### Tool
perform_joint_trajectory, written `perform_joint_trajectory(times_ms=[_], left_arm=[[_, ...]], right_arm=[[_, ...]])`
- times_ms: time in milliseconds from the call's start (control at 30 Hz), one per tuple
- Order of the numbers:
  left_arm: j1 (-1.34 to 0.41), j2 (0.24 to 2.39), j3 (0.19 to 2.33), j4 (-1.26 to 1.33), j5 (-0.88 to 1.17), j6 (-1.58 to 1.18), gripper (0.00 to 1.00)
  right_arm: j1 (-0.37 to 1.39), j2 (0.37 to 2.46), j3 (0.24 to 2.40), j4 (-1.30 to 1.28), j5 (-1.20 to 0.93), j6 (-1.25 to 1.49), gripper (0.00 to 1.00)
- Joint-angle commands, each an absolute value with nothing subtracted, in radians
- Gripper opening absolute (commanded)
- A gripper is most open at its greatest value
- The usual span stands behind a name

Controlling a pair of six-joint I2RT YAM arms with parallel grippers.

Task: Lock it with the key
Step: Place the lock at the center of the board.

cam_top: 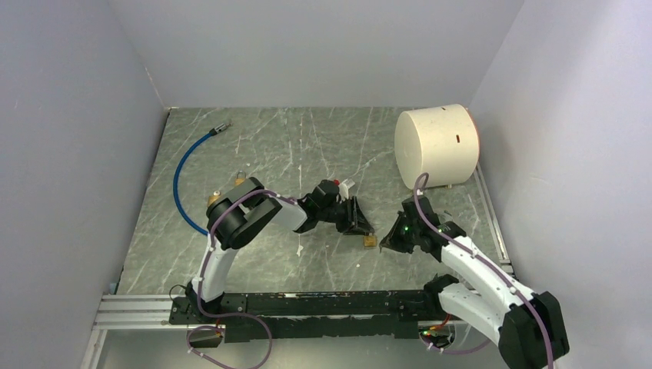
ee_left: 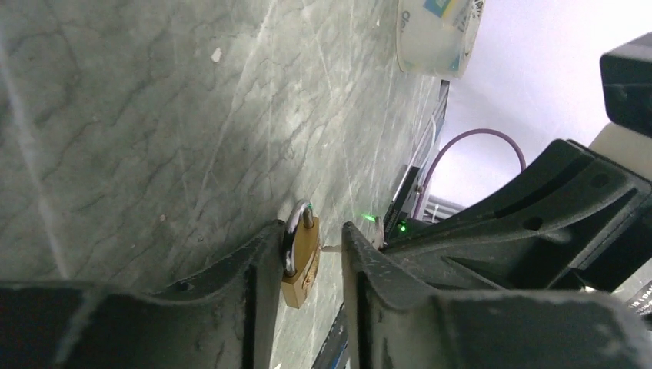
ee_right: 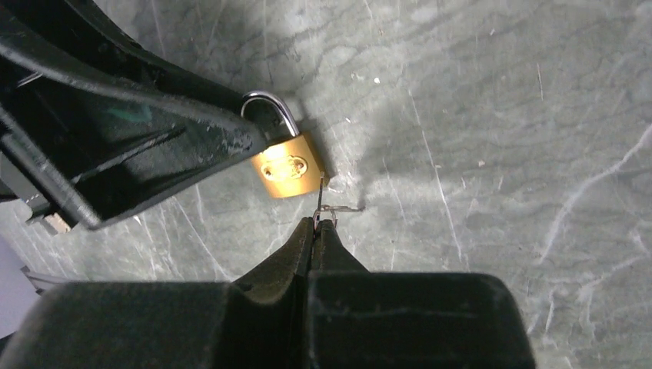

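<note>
The brass padlock (ee_right: 288,165) lies flat on the counter (cam_top: 269,154), its shackle (ee_right: 269,101) pointing away from the key (ee_right: 319,198). The key's tip meets the bottom edge of the padlock body; whether it is fully seated in the keyway cannot be told. The right pincer (ee_right: 316,224) is clamped tight on the key's bow, just behind the padlock. The left pincer (ee_left: 310,225) straddles the padlock with its jaws parted. One finger lies against the body and shackle, and the other stands off with a gap.

The step in hand looks like bracing the lock so the key can turn. To do it well, the left pincer should close squarely on the padlock's flat sides, clear of the keyway, before any twist. The right wrist should then roll about the key's own axis and not lever sideways, since the thin blade could bend or slip out. The white drum (cam_top: 436,146) sits well beyond the padlock.
</note>
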State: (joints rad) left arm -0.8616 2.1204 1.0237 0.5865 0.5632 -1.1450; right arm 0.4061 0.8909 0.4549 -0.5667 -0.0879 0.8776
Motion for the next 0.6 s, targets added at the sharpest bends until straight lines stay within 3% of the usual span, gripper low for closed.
perform_joint_trajectory(times_ms=[0,133,400,567], left_arm=[[-0.864,2.126,1.046,0.509,0.537,-1.102,0.43],[-0.859,2.099,1.069,0.407,0.507,-1.055,0.52],[-0.856,2.052,1.099,0.277,0.459,-1.004,0.85],[-0.857,2.039,1.105,0.246,0.454,-0.990,0.94]], right_arm=[[0.402,0.945,0.493,-0.508,-0.079,0.843,0.00],[0.402,0.990,0.519,-0.501,-0.066,0.823,0.00],[0.400,1.072,0.529,-0.447,-0.076,0.798,0.00],[0.396,1.134,0.544,-0.416,-0.073,0.782,0.00]])
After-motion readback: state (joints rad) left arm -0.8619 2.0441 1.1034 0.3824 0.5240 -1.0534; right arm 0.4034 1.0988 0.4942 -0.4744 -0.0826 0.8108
